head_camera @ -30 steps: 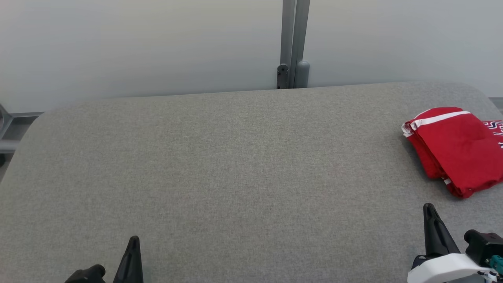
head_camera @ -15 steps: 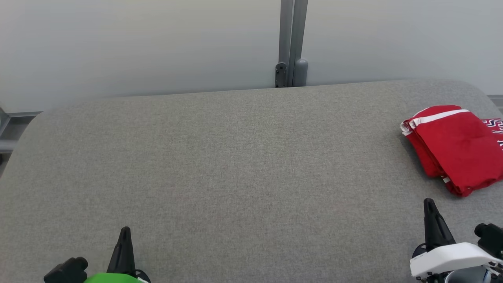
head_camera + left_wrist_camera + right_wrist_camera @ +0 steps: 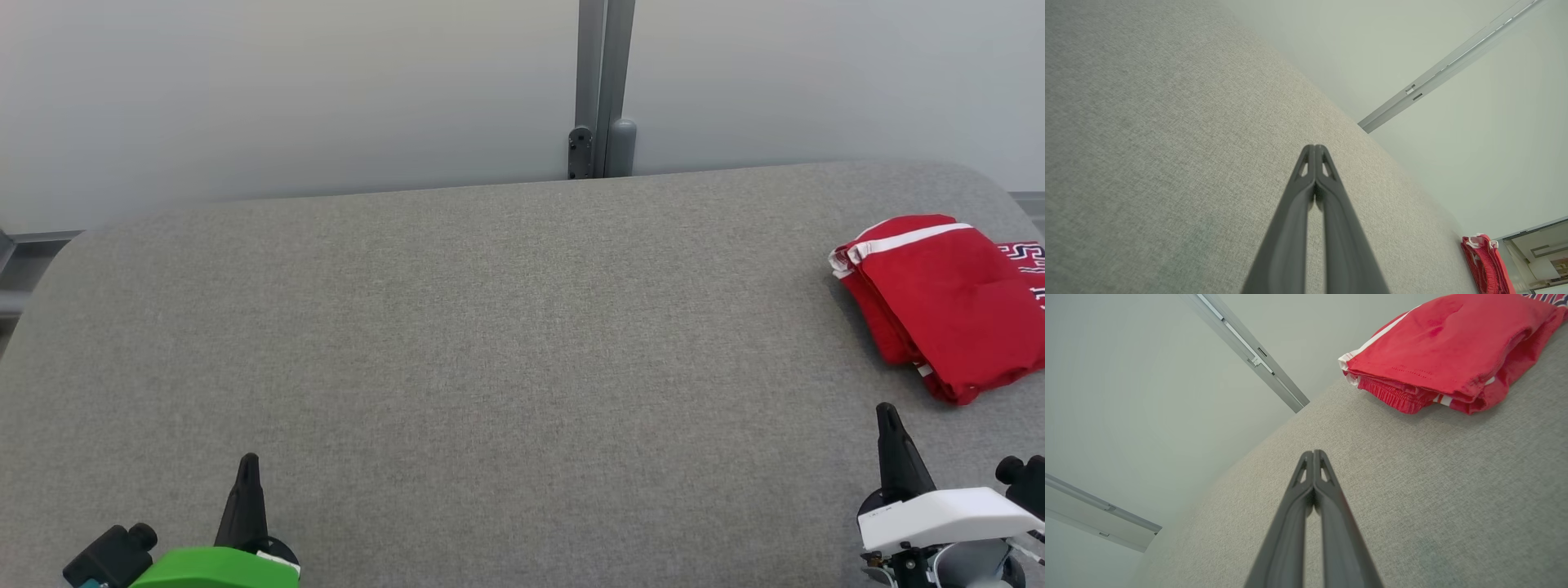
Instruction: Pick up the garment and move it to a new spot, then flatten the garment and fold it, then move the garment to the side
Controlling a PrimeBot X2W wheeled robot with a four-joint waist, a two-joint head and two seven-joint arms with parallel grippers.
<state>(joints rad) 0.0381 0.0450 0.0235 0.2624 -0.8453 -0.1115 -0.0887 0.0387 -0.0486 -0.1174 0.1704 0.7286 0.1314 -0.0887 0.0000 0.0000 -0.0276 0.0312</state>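
Folded red garment [image 3: 947, 302] on grey padded table [image 3: 490, 327], far right edge.
Garment: red with white stripes, folded into a stack (elastic waistband visible in right wrist view), well apart from both grippers. Left gripper [image 3: 247, 465]: fingers pressed together, holding nothing, lower left. Right gripper [image 3: 886, 416]: fingers likewise together, empty, near the garment's front edge.
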